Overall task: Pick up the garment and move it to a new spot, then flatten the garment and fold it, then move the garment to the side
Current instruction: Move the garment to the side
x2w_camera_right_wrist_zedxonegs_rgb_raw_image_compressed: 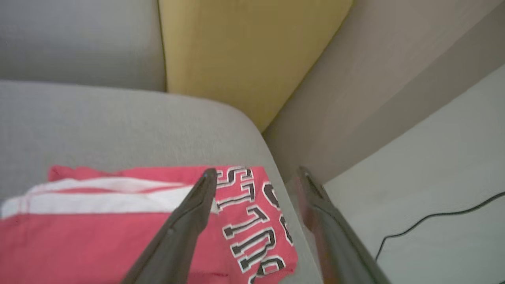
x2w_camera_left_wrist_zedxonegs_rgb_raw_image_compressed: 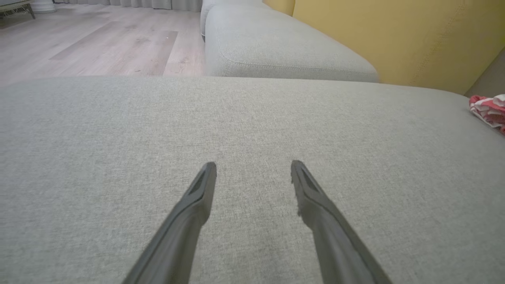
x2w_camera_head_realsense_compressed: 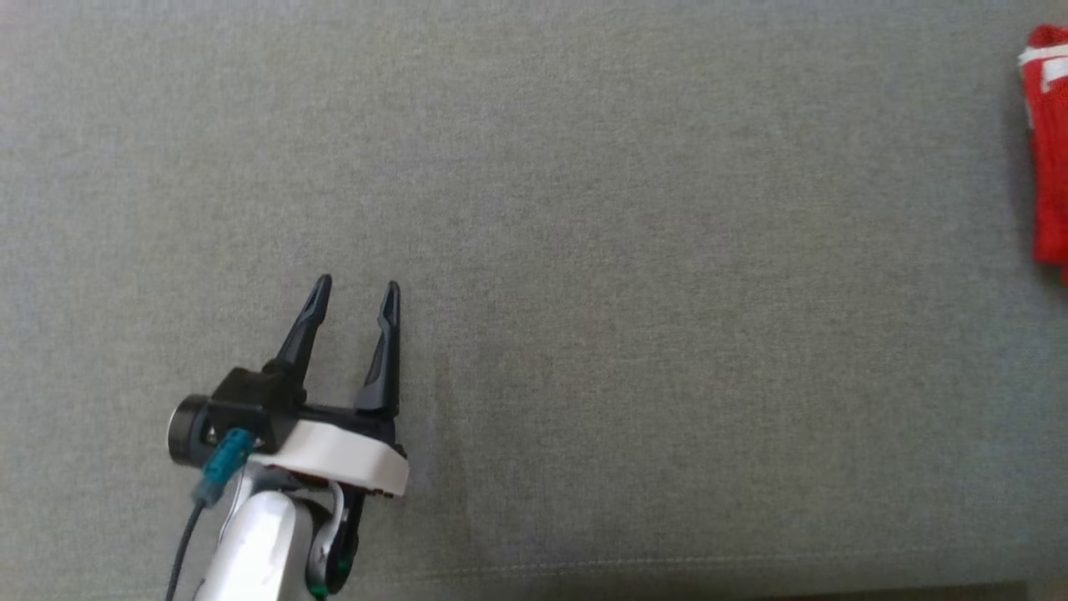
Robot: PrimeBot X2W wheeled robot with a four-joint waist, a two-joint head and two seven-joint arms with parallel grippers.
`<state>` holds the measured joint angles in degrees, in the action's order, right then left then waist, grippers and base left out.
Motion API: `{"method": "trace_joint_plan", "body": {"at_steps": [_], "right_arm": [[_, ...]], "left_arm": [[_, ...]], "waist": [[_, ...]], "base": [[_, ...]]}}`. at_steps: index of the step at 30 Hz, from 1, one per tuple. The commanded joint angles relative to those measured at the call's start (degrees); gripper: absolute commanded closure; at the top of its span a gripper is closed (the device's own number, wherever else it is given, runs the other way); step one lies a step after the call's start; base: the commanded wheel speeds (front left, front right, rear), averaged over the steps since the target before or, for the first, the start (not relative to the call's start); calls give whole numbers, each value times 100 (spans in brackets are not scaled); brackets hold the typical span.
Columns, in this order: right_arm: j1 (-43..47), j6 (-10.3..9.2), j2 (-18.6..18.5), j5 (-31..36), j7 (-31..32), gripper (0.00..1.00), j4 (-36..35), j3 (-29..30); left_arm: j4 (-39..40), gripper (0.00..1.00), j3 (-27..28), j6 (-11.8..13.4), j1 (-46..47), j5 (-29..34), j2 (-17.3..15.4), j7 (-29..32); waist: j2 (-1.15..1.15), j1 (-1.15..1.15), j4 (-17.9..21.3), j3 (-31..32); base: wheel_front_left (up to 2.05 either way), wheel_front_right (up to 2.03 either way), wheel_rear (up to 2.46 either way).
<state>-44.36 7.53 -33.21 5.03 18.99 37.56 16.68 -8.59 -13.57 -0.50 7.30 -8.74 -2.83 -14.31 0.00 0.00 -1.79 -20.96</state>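
1. Closest to me, at seven o'clock in the head view, is my left gripper (x2w_camera_head_realsense_compressed: 358,284). Its two dark fingers are spread with nothing between them, above the bare grey sofa seat (x2w_camera_head_realsense_compressed: 634,250).
2. The left wrist view agrees: fingers apart, plain grey fabric beneath them, wooden floor (x2w_camera_left_wrist_zedxonegs_rgb_raw_image_compressed: 98,43) off at eleven o'clock.
3. The garment (x2w_camera_head_realsense_compressed: 1050,150) sits between two and three o'clock in the head view. It is a red strip cut by the frame edge, well apart from the left gripper.
4. Over to the right wrist view: my right gripper (x2w_camera_right_wrist_zedxonegs_rgb_raw_image_compressed: 256,170) has its fingers splayed wide, pinching nothing.
5. Its nine o'clock finger crosses over the garment's lettered corner, and the other hangs past the seat's edge. I cannot tell whether either touches the cloth.
6. Here the garment lies flat in layers at the seat's corner, red with a white band and black-and-white lettering.
7. A yellow cushion (x2w_camera_right_wrist_zedxonegs_rgb_raw_image_compressed: 244,51) stands at twelve o'clock behind it, and a dark cable (x2w_camera_right_wrist_zedxonegs_rgb_raw_image_compressed: 434,216) runs at four o'clock.
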Motion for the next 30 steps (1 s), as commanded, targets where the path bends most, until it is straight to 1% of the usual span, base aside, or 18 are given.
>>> {"method": "trace_joint_plan", "body": {"at_steps": [1, 4, 6, 11, 13, 16, 20, 22, 24, 26, 27, 30], "right_arm": [[-30, -4, -68, -27, -195, 0, -297, -14], [218, -4, 134, -177, -626, 0, -610, -76], [449, -4, 301, -391, -897, 0, -883, -145], [1371, -4, 778, -870, -1355, 0, -1771, -468], [1862, -4, 1038, -1042, -1552, 0, -2188, -482], [2703, -4, 1461, -1123, -1824, 0, -2737, -495], [3629, -4, 2046, -1046, -2189, 0, -3303, -579], [3991, -4, 2288, -968, -2401, 0, -3445, -688], [4297, -4, 2466, -989, -2635, 0, -3399, -822], [4559, -4, 2583, -984, -2886, 0, -3286, -962], [4559, -4, 2583, -984, -2886, 0, -3286, -962], [4875, -4, 2765, -1020, -3147, 0, -3114, -1024]], "left_arm": [[167, 0, 243, 19, 19, -50, -7, -69], [95, 0, 310, 99, -27, -153, -6, -69], [36, 0, 358, 160, -97, -203, -6, -69], [-86, 0, 456, 149, -319, -276, -6, -69], [-140, 0, 497, 187, -398, -271, -6, -69], [-172, 0, 535, 255, -485, -276, -5, -69], [-207, 0, 504, 223, -612, -261, -5, -69], [-238, 0, 498, 176, -679, -235, -5, -69], [-279, 0, 501, 120, -746, -221, -5, -69], [-343, 0, 536, 75, -808, -227, -5, -69], [-343, 0, 536, 75, -808, -227, -5, -69], [-430, 0, 592, 30, -907, -232, -5, -69]], "waist": [[0, 0, 37, 110], [0, 0, 82, 336], [0, 0, 112, 525], [0, 0, 99, 1079], [0, 0, 36, 1255], [0, 0, -59, 1453], [0, 0, -133, 1632], [0, 0, -145, 1716], [0, 0, -163, 1812], [0, 0, -184, 1920], [0, 0, -184, 1920], [0, 0, -198, 2081]], "base": [[0, 0, 0], [0, 0, 0], [0, 0, 0], [0, 0, 0], [0, 0, 0], [0, 0, 0], [0, 0, 0], [0, 0, 0], [0, 0, 0], [0, 0, 0], [0, 0, 0], [0, 0, 0]]}}
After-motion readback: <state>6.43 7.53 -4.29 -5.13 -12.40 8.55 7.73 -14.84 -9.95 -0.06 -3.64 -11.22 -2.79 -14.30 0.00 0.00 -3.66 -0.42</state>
